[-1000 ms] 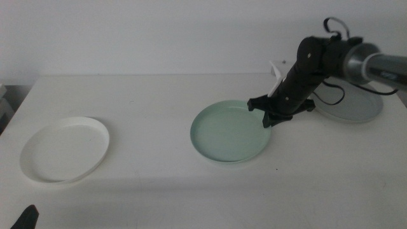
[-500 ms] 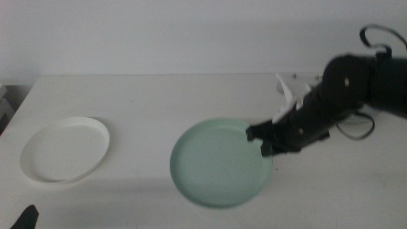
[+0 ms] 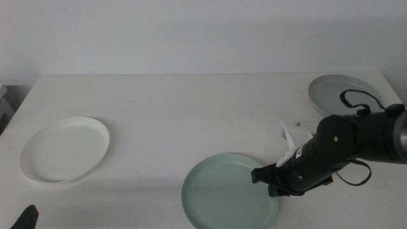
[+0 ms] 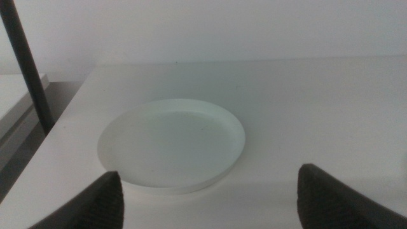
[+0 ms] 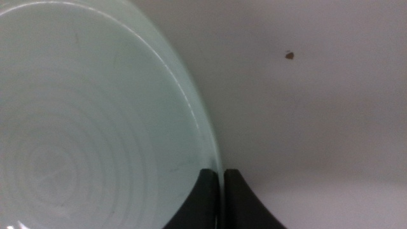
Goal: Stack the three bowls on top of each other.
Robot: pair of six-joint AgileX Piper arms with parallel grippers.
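Right tool (image 3: 272, 182) is clenched on the right-hand rim of the mint green bowl (image 3: 229, 194), and it now sits much nearer the camera than before. A second ago it gripped that same rim near the middle of the table (image 3: 191, 114), just left of the grey bowl (image 3: 341, 93). Half a second ago the pair had come forward and the bowl looked larger and tipped. Now the green bowl is at the front of the table, right of centre, with its near edge cut off by the bottom of the middle view. The right wrist view shows the two dark jaws pressed close together with the thin rim of the green bowl (image 5: 95, 127) pinched between them, one jaw inside the dish and one outside; whether the bowl rests on the table or hangs above it cannot be told.

With the arm drawn back, the grey bowl is mostly uncovered at the far right corner, well apart from the green one. The white bowl (image 3: 65, 149) has not moved: it lies flat at the left side of the table, well apart from both others.

Left tool (image 3: 24, 219) waits at the bottom left corner of the middle view, unchanged over the second. Its wrist view shows its jaws spread wide, released, with the white bowl (image 4: 172, 143) on the table between and beyond them, untouched.
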